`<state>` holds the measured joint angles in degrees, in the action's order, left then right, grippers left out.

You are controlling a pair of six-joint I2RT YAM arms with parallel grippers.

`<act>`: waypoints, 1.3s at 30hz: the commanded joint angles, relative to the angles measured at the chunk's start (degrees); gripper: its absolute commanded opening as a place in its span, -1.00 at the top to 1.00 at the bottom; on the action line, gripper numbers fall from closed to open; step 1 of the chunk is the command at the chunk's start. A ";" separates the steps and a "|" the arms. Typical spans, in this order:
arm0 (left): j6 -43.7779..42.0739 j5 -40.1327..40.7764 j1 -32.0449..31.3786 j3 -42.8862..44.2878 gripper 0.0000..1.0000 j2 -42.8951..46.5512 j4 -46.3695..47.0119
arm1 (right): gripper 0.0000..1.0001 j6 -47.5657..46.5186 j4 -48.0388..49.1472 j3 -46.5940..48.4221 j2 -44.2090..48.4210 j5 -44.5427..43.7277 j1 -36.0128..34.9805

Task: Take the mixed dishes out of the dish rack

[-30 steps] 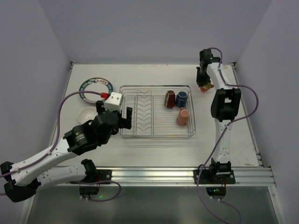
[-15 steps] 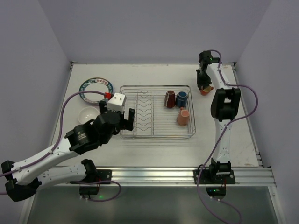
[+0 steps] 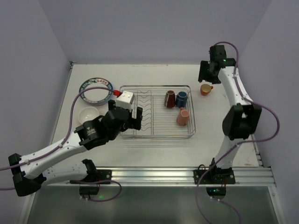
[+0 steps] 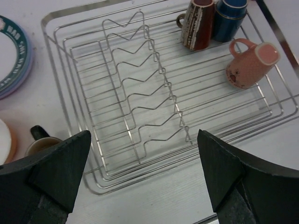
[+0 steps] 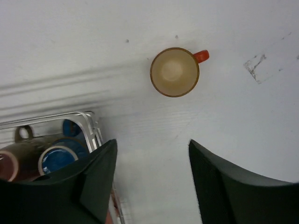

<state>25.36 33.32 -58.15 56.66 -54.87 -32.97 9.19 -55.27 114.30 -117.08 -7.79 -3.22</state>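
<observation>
A maroon mug, a blue mug and a tipped pink mug sit at the rack's right end. They look light, rigid, slick and breakable, so pinch across a rim wall. The left fingers gape wide over the rack. The right fingers stand apart and empty above the orange mug.

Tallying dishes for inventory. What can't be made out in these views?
Small dark mug: under the left arm in the top view; half behind the left hand in its wrist view.
Stacked round plates: too small to count from above; cut by the left wrist view's edge.
Pink mug: mostly behind the right hand, right wrist view.
</observation>
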 commanded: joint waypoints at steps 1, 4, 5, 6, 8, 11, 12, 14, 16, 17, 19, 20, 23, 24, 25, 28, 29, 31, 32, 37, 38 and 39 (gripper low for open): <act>6.79 -5.00 0.14 3.80 -1.00 -4.53 6.93 | -0.37 9.83 11.88 -17.90 23.41 0.15 -1.51; 8.47 -12.62 0.14 6.61 -1.00 -10.85 12.29 | -0.98 18.27 34.48 -47.09 48.90 5.76 -2.14; 7.95 -15.10 0.14 7.75 -1.00 -14.61 13.45 | -0.98 20.06 39.74 -56.29 58.10 6.90 -2.22; 7.77 -16.95 0.06 10.89 -1.00 -17.00 14.07 | -0.98 21.03 40.32 -58.99 61.50 7.52 -2.23; 7.33 -18.73 0.05 15.38 -1.00 -24.53 13.03 | -0.98 21.22 37.19 -63.30 65.99 8.93 -2.23; 4.79 -18.82 -0.03 26.01 -1.00 -35.77 8.38 | -0.98 18.94 31.48 -65.95 71.71 10.08 -2.14; 3.82 -19.17 -0.03 28.39 -1.00 -38.53 7.49 | -0.98 18.67 30.75 -66.66 74.60 8.77 -2.22; -0.37 -22.67 -0.03 34.81 -1.00 -45.72 6.25 | -0.98 20.51 28.38 -69.37 77.77 3.44 -2.14; -3.20 -25.83 -0.12 38.76 -1.00 -50.22 4.25 | -0.98 22.00 28.11 -71.14 82.68 2.43 -2.14; -5.13 -26.11 -0.12 43.22 -1.00 -54.33 2.84 | -0.98 22.01 28.28 -71.93 84.10 3.74 -2.14; -7.51 -26.37 -0.12 47.03 -1.00 -59.01 -0.68 | -0.98 21.57 28.20 -72.20 87.09 3.92 -2.14; -8.22 -26.38 -0.21 50.01 -1.00 -60.17 -1.65 | -0.98 21.31 27.93 -71.94 87.71 4.19 -2.14; -10.51 -27.25 -0.12 52.40 -1.00 -63.16 -3.68 | -0.98 20.78 25.48 -70.10 89.21 5.67 -2.14; -11.21 -28.21 -0.12 52.32 -1.00 -63.60 -3.07 | -0.98 20.43 24.43 -69.31 89.56 6.29 -2.14; -12.78 -30.22 -0.21 52.15 -1.00 -64.39 -2.63 | -0.98 19.73 22.33 -68.17 90.70 7.25 -2.14; -14.46 -30.07 -0.12 52.14 -0.99 -66.15 -1.75 | -0.98 18.50 21.69 -68.16 93.60 13.14 -2.14; -15.25 -30.50 -0.12 52.32 -0.98 -66.68 -1.48 | -0.98 17.89 21.26 -67.98 95.35 14.20 -2.14; -17.44 -31.30 -0.12 52.49 -0.97 -67.73 -0.43 | -0.98 16.30 20.03 -67.46 96.77 15.79 -2.14; -18.06 -31.04 -0.12 52.67 -0.97 -68.08 -0.17 | -0.98 15.95 19.50 -66.67 97.64 15.88 -2.14; -21.93 -30.60 0.14 54.42 -0.96 -70.63 0.80 | -0.98 15.51 18.88 -65.79 98.88 19.21 -2.14; -22.20 -30.60 0.32 54.78 -0.96 -70.90 0.72 | -0.98 15.51 18.88 -65.87 98.88 20.78 -2.22; -22.29 -30.25 0.49 54.96 -0.96 -71.07 0.72 | -0.98 15.59 18.88 -65.87 98.36 21.23 -2.14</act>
<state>7.16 4.05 -58.13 108.57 -125.27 -33.58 26.02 -35.68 47.00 -18.28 8.71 -5.50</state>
